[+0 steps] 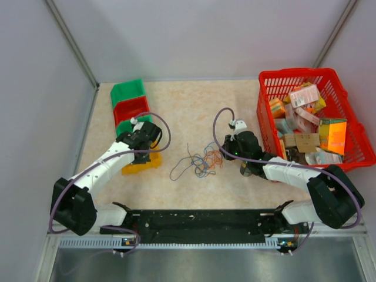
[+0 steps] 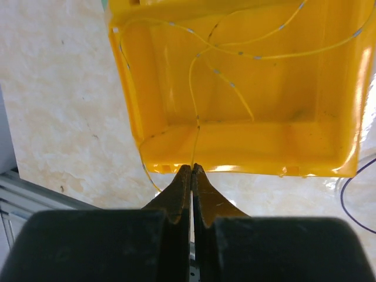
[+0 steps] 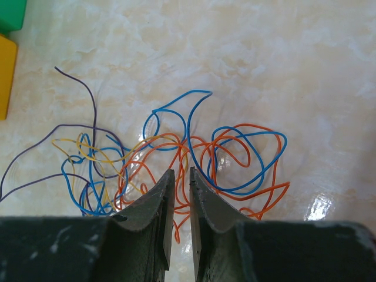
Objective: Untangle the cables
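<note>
The cables (image 1: 202, 160) lie as a loose tangle of thin blue, orange, yellow and purple wires on the table's middle. In the right wrist view the tangle (image 3: 166, 136) lies just beyond and under my right gripper (image 3: 181, 171), whose jaws stand a narrow gap apart with nothing between them. In the top view the right gripper (image 1: 225, 154) is at the tangle's right edge. My left gripper (image 2: 192, 167) is shut on a thin yellow wire (image 2: 194, 88) that runs into the yellow bin (image 2: 329, 117). In the top view the left gripper (image 1: 154, 147) is over that bin (image 1: 141, 165).
A green bin (image 1: 128, 93) and a red bin (image 1: 130, 110) stand stacked behind the yellow one at the left. A red basket (image 1: 317, 73) full of packets stands at the right. A purple wire end (image 1: 176, 173) trails left of the tangle.
</note>
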